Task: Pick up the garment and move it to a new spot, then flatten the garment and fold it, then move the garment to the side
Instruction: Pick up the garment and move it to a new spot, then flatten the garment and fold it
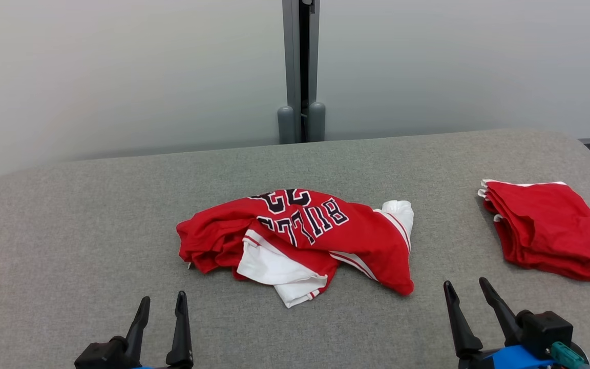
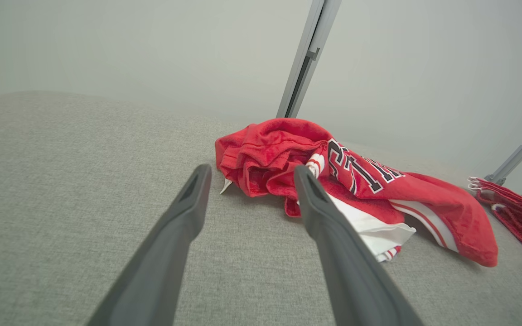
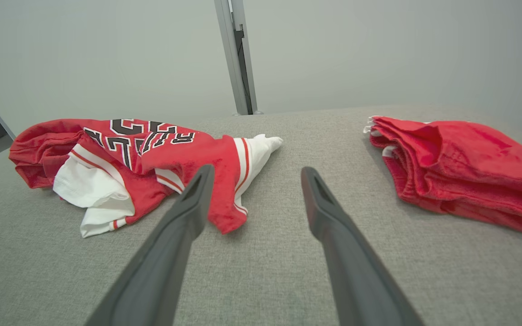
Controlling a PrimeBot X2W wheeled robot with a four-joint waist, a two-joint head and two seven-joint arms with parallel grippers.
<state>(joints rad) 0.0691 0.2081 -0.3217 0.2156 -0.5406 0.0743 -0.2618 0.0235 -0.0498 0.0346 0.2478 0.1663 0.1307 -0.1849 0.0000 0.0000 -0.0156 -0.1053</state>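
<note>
A crumpled red and white garment [image 1: 300,238] with black lettering lies in a heap at the middle of the grey cushioned surface [image 1: 69,246]. My left gripper [image 1: 163,300] stands open near the front edge, short of the heap's left end and apart from it. In the left wrist view the garment [image 2: 333,181] lies just beyond the left gripper [image 2: 252,174]. My right gripper [image 1: 466,283] is open too, at the front right, between the heap and a folded stack, with nothing between its fingers. The right wrist view has the garment [image 3: 152,158] left of the right gripper [image 3: 256,174].
A folded stack of red cloth [image 1: 548,228] lies at the right edge of the surface, also as red cloth [image 3: 460,167] and red cloth [image 2: 519,213]. A grey post [image 1: 301,72] stands against the pale wall behind. Bare grey fabric stretches left of the heap.
</note>
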